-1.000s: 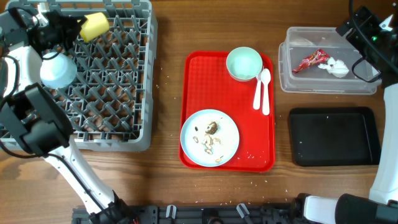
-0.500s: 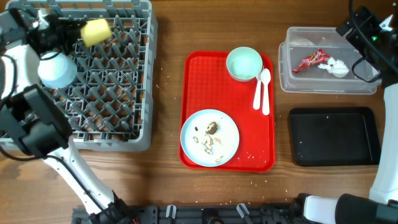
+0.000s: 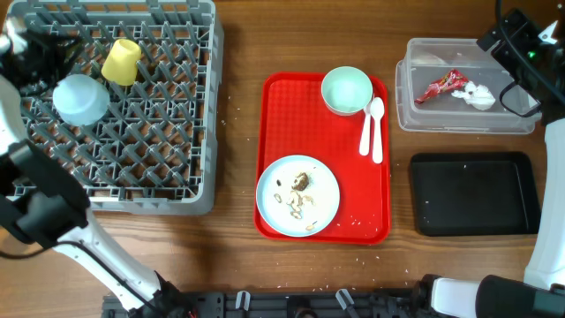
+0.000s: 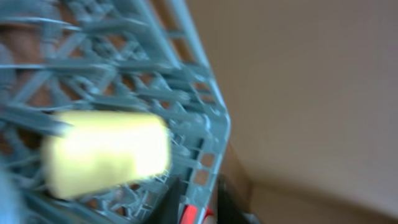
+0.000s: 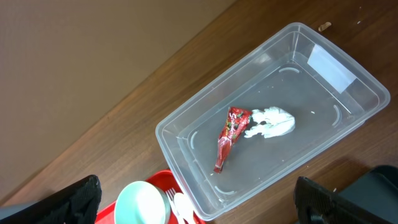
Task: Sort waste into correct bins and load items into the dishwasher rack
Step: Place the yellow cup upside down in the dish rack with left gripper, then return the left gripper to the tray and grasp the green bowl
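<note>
The yellow cup [image 3: 121, 61] lies in the grey dishwasher rack [image 3: 168, 168] near its back, beside the upturned light blue bowl [image 3: 80, 98]. My left gripper [image 3: 25, 42] is at the rack's back left corner, apart from the cup and nearly closed; its wrist view is blurred and shows the cup [image 4: 106, 152] among the rack's pegs [image 4: 186, 93]. The clear tub [image 3: 415, 119] holds the red wrapper [image 3: 443, 86] and the white tissue [image 3: 477, 94]. My right gripper [image 5: 198, 199] hangs open and empty above the tub [image 5: 186, 162].
A red tray [image 3: 274, 132] holds the pale green bowl [image 3: 346, 90], the white spoon [image 3: 376, 124] and fork [image 3: 364, 140], and the white plate [image 3: 322, 208] with food scraps [image 3: 300, 183]. The black tray [image 3: 474, 193] lies in front of the tub.
My left gripper let go of the yellow cup, which now rests in the rack, and drew back to the left. The right arm has not moved.
</note>
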Robot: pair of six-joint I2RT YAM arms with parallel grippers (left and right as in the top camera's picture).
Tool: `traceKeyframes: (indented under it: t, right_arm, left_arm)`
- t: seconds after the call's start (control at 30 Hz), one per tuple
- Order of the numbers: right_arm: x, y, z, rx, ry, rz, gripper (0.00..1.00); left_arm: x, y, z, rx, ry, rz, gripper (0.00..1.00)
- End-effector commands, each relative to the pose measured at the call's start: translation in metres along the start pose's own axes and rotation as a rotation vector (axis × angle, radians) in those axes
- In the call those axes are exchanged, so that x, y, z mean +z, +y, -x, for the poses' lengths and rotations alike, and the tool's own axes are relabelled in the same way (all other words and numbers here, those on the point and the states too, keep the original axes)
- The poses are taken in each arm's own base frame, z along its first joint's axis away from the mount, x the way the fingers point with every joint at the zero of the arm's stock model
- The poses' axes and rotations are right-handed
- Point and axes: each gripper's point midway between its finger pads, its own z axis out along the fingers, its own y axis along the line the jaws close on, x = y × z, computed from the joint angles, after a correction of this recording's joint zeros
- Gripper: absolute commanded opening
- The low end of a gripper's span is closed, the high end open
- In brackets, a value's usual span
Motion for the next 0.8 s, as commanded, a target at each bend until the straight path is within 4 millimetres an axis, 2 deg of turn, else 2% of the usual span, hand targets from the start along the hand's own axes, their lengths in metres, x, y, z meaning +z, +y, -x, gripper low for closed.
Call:
traceKeyframes:
  t: [0.0,0.03,0.07,0.13,0.2,0.3,0.43,0.53,0.73,0.77]
  right_arm:
    - [-0.003,-0.003,0.004,0.009,-0.017,-0.012,1.00]
    - [-0.003,-0.003,0.004,0.009,-0.017,-0.012,1.00]
    - [-0.003,-0.003,0.004,0.009,-0.017,-0.012,1.00]
    - [-0.003,-0.003,0.004,0.009,-0.017,-0.012,1.00]
    - [-0.003,-0.003,0.004,0.009,-0.017,-0.012,1.00]
    - [-0.003,-0.003,0.004,0.009,-0.017,-0.012,1.00]
    - [-0.003,-0.003,0.004,0.009,-0.017,-0.012,1.00]
    - [-0.003,-0.003,0.004,0.009,-0.017,-0.012,1.00]
    - [-0.003,-0.003,0.004,0.009,-0.017,-0.012,1.00]
    - [-0.003,-0.003,0.004,0.009,-0.017,-0.012,1.00]
  left_arm:
    - [0.040,-0.059,-0.049,0.285,0.039,0.059,0.04]
    - [0.068,-0.045,-0.055,0.375,-0.021,0.246,0.04]
    - [0.081,-0.031,-0.055,0.424,-0.102,0.430,0.04]
    - [0.089,-0.024,-0.053,0.534,-0.231,0.659,0.04]
    - [0.084,-0.029,-0.043,0.616,-0.418,0.855,0.04]
    - [0.090,-0.023,-0.042,0.626,-0.442,0.887,0.04]
    - [0.085,0.017,-0.030,0.580,-0.406,0.961,0.04]
    - [0.076,0.035,-0.025,0.540,-0.365,0.972,0.04]
    - [0.063,0.053,-0.030,0.485,-0.314,1.019,0.04]
    - [0.056,0.054,-0.032,0.416,-0.335,1.021,0.04]
